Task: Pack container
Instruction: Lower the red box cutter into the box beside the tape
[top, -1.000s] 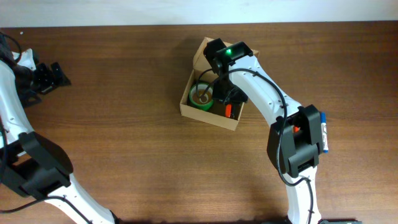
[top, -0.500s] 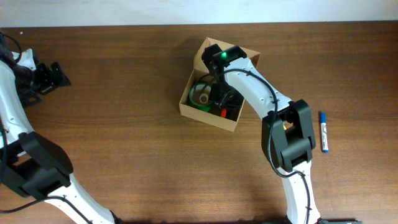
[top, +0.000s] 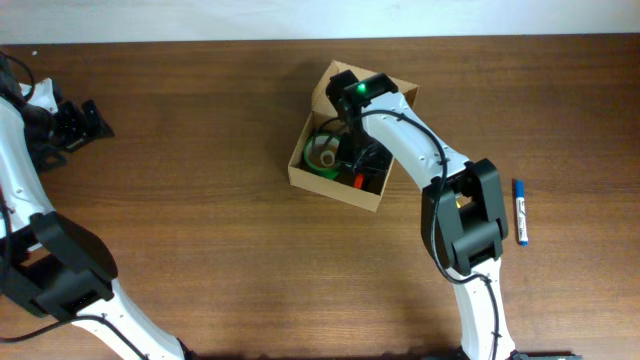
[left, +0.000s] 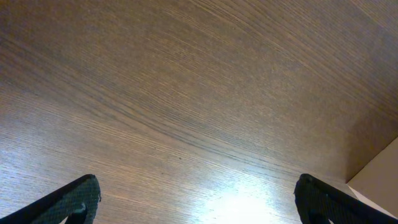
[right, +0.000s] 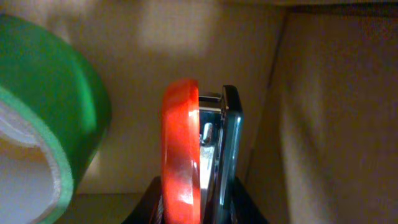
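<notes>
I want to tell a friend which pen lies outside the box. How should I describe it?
Find the cardboard box near the middle of the wooden table. Look right of it: the pen lies alone on bare wood. It is slim, blue and white, whereas the green tape roll and the orange tool sit inside the box.

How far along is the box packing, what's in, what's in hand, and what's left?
Done: a green tape roll lies inside the open container. In hand: the right gripper is down in the container, shut on an orange and dark item beside the roll. Left: a blue pen lies on the table, outside the container. The left gripper is open over bare wood, holding nothing.
</notes>
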